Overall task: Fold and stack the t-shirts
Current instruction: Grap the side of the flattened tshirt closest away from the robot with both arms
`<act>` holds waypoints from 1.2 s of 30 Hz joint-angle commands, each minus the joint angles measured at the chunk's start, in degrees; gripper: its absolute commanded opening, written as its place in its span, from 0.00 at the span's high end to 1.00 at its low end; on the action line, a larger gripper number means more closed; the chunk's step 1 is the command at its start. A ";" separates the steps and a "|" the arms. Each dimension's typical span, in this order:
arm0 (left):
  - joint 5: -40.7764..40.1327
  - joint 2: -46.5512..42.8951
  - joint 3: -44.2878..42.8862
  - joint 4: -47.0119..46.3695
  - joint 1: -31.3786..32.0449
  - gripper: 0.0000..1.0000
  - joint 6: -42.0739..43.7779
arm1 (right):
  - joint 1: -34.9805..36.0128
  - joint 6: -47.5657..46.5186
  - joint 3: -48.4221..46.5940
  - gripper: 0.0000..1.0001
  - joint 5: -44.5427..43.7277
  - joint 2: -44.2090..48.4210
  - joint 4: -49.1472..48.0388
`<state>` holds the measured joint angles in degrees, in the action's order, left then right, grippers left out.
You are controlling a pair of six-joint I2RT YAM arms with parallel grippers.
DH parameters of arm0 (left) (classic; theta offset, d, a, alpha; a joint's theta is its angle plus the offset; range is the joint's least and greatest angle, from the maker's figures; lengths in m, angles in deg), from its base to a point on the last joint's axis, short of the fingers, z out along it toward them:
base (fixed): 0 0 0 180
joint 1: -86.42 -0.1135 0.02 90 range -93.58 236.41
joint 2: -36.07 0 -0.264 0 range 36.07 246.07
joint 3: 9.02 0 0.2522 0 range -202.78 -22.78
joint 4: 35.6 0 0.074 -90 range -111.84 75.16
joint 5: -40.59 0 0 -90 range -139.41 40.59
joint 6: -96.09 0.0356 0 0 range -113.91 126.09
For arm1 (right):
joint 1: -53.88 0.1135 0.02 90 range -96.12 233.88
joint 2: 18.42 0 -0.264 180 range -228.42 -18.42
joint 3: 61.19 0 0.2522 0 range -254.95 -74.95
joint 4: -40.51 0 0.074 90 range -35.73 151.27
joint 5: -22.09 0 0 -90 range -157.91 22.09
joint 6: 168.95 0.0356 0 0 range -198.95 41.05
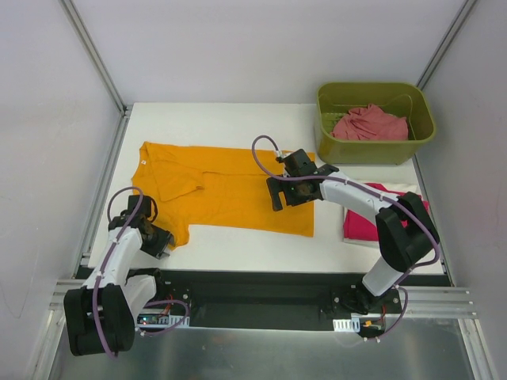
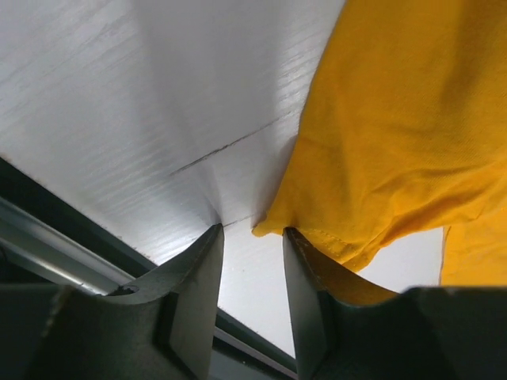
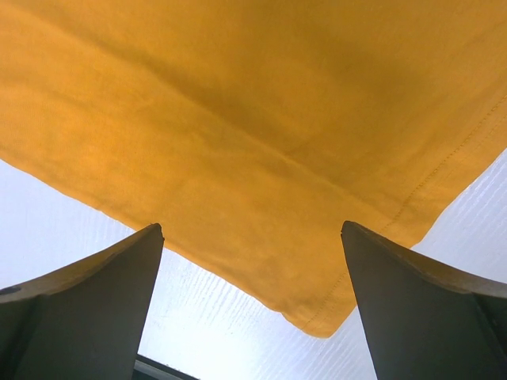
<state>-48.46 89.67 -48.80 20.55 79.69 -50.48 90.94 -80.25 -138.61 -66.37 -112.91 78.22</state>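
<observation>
A bright orange-yellow t-shirt with a collar lies on the white table with its far side and sleeve folded in. My left gripper is low at its near-left sleeve. In the left wrist view its jaws stand narrowly apart with the tip of the orange sleeve reaching in between them. My right gripper hovers over the shirt's right half, wide open, a hemmed corner below its jaws. A folded magenta t-shirt lies at the right, partly under the right arm. A salmon-pink t-shirt is crumpled in the bin.
The olive-green bin stands at the table's back right corner. A dark slot and metal rail run along the near edge by the arm bases. White walls with metal posts close in both sides.
</observation>
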 commanded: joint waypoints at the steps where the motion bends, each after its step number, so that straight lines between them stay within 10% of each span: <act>1: 1.07 3.42 0.36 -4.51 0.30 0.67 0.41 | -0.14 -0.46 -2.17 0.00 -1.19 -0.25 1.37; 7: 2.56 5.29 0.71 -5.21 0.31 0.99 1.56 | -0.14 -0.10 -1.64 0.00 -3.38 0.10 1.81; 36: -8.69 -5.88 -12.56 10.17 -3.12 1.00 5.34 | 0.12 0.60 6.78 0.00 -7.52 11.26 12.09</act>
<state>-54.53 85.54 -60.52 27.59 77.44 -45.37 90.94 -80.10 -134.63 -72.29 -107.52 85.28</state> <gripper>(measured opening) 0.008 0.994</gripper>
